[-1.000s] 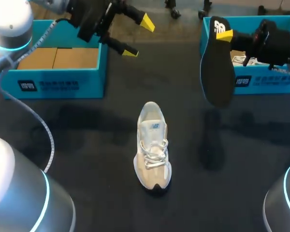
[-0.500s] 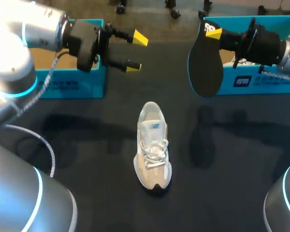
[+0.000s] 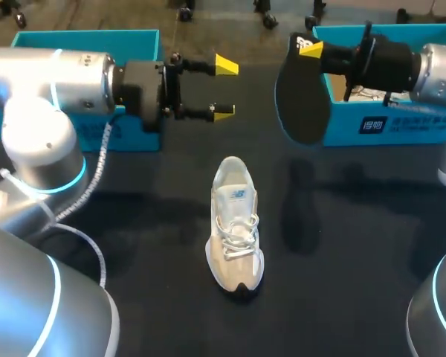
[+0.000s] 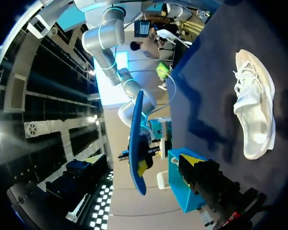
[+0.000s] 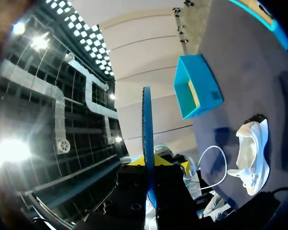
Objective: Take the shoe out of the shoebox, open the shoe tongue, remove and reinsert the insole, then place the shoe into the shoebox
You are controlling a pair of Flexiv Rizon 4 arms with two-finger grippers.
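Note:
A white laced shoe (image 3: 236, 227) lies alone on the dark table, toe toward the front edge. My right gripper (image 3: 310, 49) is shut on the heel end of the dark insole (image 3: 301, 100), which hangs tilted above the table in front of the right shoebox (image 3: 390, 123). In the right wrist view the insole (image 5: 146, 124) runs edge-on between the yellow tips of that gripper (image 5: 148, 163), with the shoe (image 5: 252, 153) off to one side. My left gripper (image 3: 224, 89) is open and empty, level, behind the shoe. The left wrist view shows the shoe (image 4: 254, 112) and the edge-on insole (image 4: 136, 139).
A second teal box (image 3: 137, 137) stands at the back left, partly hidden by my left arm. In the right wrist view this box (image 5: 197, 86) shows its open inside. The left arm's cable (image 3: 97, 186) hangs over the table's left part.
My left arm has swung its open gripper from the back left toward the middle, behind the shoe. My right gripper has carried the insole leftward. The shoe has not moved.

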